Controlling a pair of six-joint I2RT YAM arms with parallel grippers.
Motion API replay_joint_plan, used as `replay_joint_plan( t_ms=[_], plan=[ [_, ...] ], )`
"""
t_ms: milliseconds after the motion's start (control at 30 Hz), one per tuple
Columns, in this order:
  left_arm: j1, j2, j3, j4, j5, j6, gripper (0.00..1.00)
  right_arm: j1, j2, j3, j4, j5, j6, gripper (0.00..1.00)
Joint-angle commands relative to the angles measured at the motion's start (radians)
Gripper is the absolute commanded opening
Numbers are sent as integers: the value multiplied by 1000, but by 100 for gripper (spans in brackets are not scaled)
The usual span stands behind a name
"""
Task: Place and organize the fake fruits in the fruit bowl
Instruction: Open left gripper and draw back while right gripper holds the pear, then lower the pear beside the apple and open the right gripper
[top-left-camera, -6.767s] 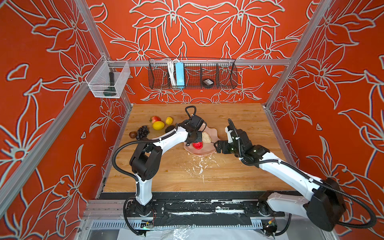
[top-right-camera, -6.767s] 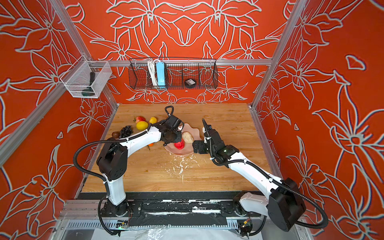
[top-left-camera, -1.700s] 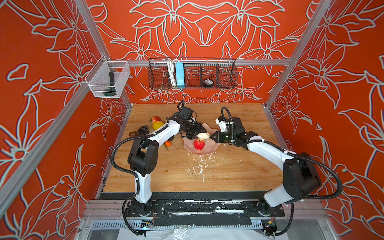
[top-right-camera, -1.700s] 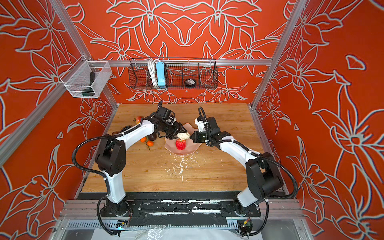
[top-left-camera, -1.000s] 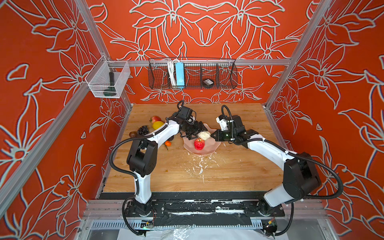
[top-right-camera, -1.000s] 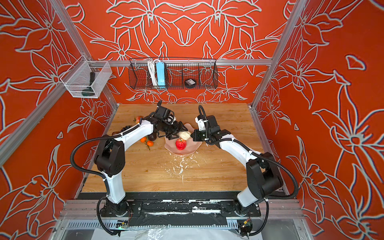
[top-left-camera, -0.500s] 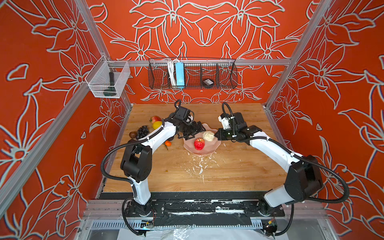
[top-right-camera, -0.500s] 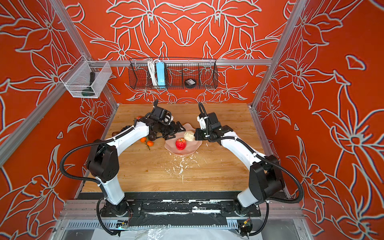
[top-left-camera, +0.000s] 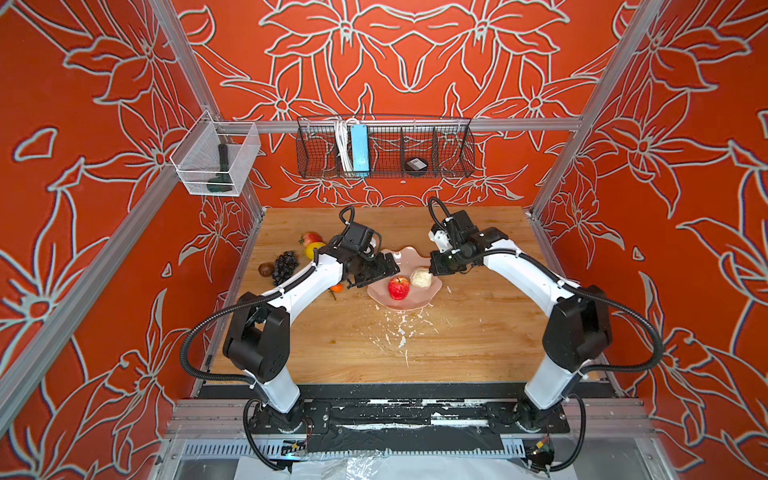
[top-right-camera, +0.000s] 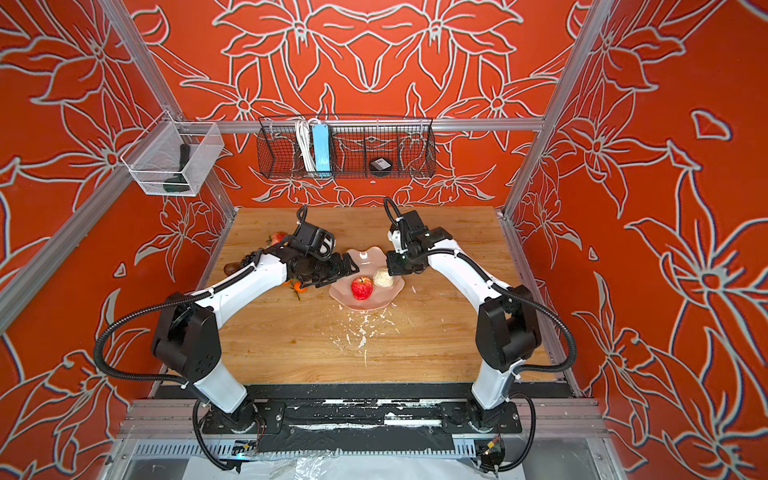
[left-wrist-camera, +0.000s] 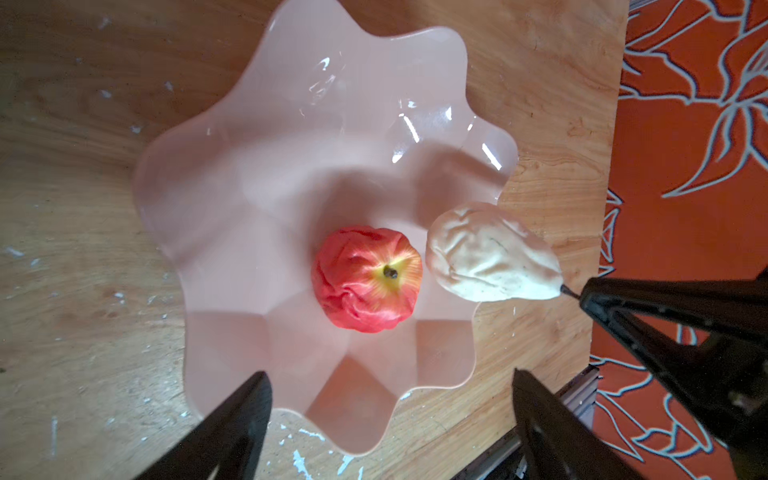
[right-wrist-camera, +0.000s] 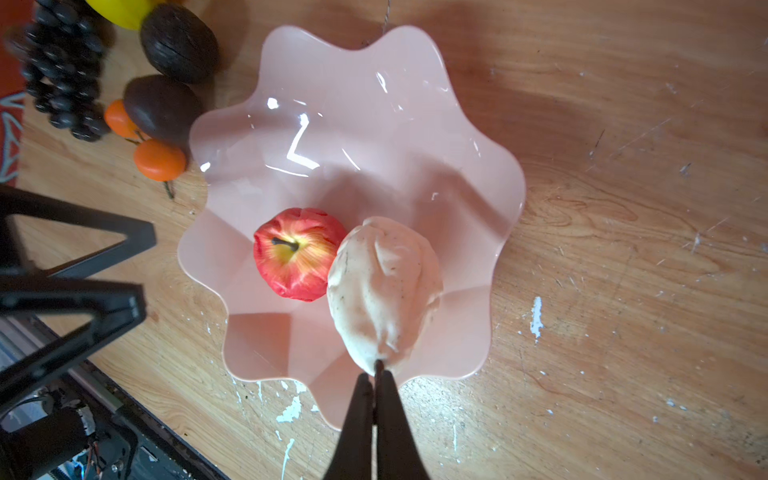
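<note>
While the right gripper (right-wrist-camera: 377, 376) has its jaws pressed together on the thin dark stem of a pale pear (right-wrist-camera: 384, 286), the left gripper (left-wrist-camera: 388, 380) hangs with its jaws spread wide and nothing between them. In both top views the fruit bowl (top-left-camera: 415, 303) sits on the wooden table (top-left-camera: 457, 332) a little below the middle of the frame, with the left gripper over its left edge and the right gripper at its upper right edge. A red apple (top-left-camera: 398, 288) stands stem-up in the middle of the bowl. The pear lies tilted just to the right of it, over the bowl's right side, its narrow end toward the right gripper. The left wrist view shows a slim gap between pear and apple; whether the pear rests on the bowl I cannot tell. All other fruits lie on the table left of the bowl in the top views: a small orange (top-left-camera: 336, 286) beside the left arm, a black grape bunch (top-left-camera: 285, 262) with a brown fruit (top-left-camera: 265, 269) at its left, and above them a yellow lemon (top-left-camera: 313, 248) and a red-yellow fruit (top-left-camera: 309, 238). The right wrist view adds a dark avocado (right-wrist-camera: 160, 106) close against the bowl's rim, another avocado (right-wrist-camera: 179, 41) beside it, and a second orange (right-wrist-camera: 118, 120) partly behind the first avocado. White flecks (top-left-camera: 401, 332) dot the wood just below the bowl.
</note>
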Motion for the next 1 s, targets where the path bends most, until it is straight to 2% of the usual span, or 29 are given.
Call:
replay_joint_plan(
  t_ms=[0, 967],
  plan=[
    [4, -39, -24, -9, -47, 21, 91, -3, 44, 68, -121, 7, -54, 0],
    [4, -45, -93, 28, -55, 38, 91, -6, 513, 712, -448, 74, -161, 0]
  ],
)
